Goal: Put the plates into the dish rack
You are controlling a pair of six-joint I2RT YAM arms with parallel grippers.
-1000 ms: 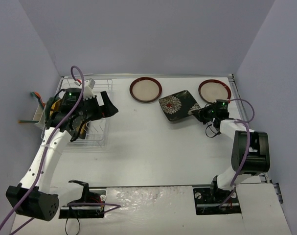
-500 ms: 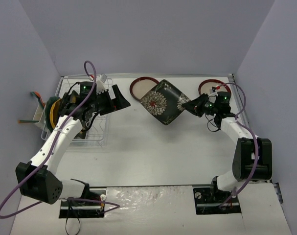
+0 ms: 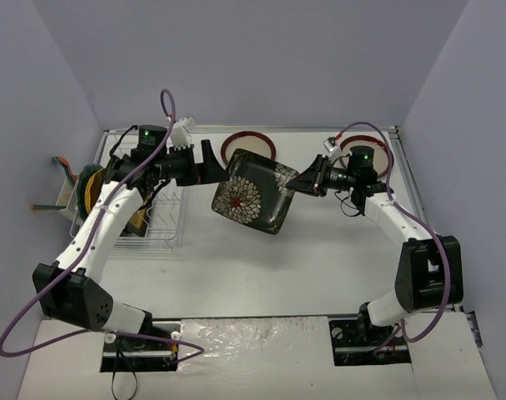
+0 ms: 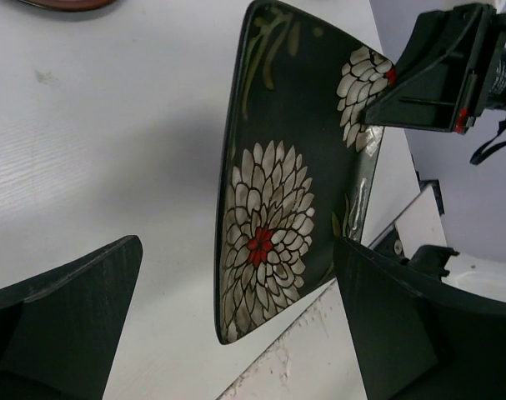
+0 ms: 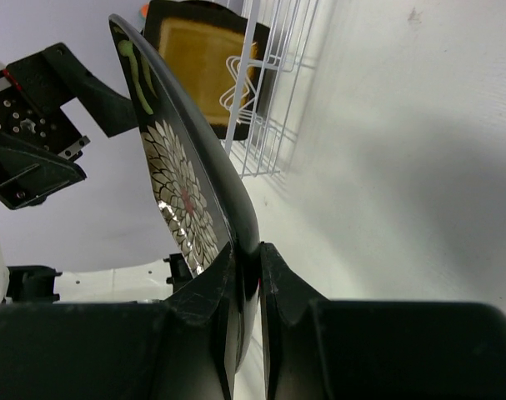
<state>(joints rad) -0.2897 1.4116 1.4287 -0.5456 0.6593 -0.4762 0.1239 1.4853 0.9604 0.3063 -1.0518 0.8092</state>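
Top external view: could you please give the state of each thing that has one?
floral plate, in the air, tilted, clamped by one edge.
right gripper, shut on the floral plate.
left gripper, open beside the plate's other edge.
dish rack, partly loaded.
black-amber plate, standing in the rack.
red-rimmed plates, flat on the table.

Black square plate [image 3: 251, 200], white chrysanthemums, red centres; round plate [image 3: 247, 143] red-rimmed; racked plate [image 5: 204, 62] amber-black; rack [image 3: 163, 227] white.

Your white tabletop [image 3: 319, 267] carried a white wire dish rack [image 3: 165, 227] at its left side. A round cream plate with a red rim [image 3: 248, 143] lay flat at the far edge, and a second red-rimmed round plate [image 3: 384, 158] lay well apart to its right.
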